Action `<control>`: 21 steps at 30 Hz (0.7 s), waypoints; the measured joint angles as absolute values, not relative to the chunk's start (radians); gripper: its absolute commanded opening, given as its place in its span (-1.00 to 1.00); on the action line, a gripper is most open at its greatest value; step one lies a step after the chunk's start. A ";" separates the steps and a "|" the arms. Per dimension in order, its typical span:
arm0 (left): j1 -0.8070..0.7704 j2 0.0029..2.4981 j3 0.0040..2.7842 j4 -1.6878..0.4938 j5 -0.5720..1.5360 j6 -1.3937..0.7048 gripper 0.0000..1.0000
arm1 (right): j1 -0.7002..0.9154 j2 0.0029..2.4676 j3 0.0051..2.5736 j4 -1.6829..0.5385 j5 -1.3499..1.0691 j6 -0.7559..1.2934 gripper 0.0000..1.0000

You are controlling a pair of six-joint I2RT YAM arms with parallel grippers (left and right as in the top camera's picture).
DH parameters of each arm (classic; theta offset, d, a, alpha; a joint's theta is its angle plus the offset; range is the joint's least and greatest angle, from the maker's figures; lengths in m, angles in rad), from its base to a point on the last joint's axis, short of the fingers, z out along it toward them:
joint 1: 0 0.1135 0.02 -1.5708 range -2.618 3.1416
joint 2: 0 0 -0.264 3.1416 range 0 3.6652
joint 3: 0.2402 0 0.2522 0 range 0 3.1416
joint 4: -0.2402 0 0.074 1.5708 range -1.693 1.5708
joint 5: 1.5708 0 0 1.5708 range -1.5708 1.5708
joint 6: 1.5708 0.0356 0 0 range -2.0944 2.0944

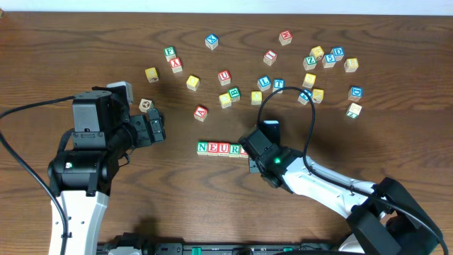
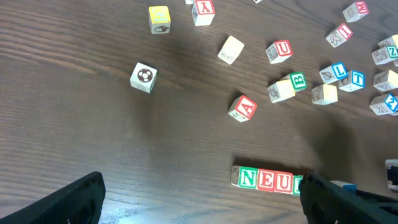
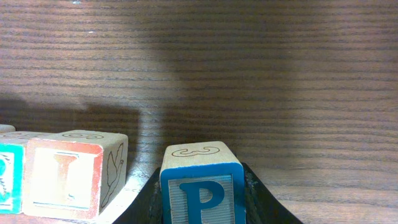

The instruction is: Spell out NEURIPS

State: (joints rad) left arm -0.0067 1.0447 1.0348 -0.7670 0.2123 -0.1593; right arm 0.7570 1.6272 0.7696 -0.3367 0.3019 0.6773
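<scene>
Table [image 3: 280, 74], P cube [image 3: 200, 186] in right-wrist view

table [image 3: 280, 74]: dark wood, grain, slight sheen. p cube [image 3: 200, 190]: pale bare wood, blue painted face. i cube [image 3: 74, 174]: same wood, red paint. right gripper fingers [image 3: 256, 208]: matt black plastic.

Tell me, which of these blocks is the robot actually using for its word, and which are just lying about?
In use: row N-E-U-R; I cube; P cube in the right pincer.
Lying about: A cube; B cube; L cube; T cube.
</scene>
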 measured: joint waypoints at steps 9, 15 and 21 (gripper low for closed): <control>-0.007 1.045 1.035 -0.767 0.212 -0.159 0.95 | 0.757 1.627 0.770 -0.336 0.302 0.677 -0.96; -0.007 1.045 1.035 -0.767 0.212 -0.159 0.96 | 0.757 1.627 0.770 -0.336 0.302 0.677 -0.96; -0.007 1.045 1.035 -0.767 0.212 -0.159 0.96 | 0.757 1.628 0.770 -0.336 0.302 0.677 -0.98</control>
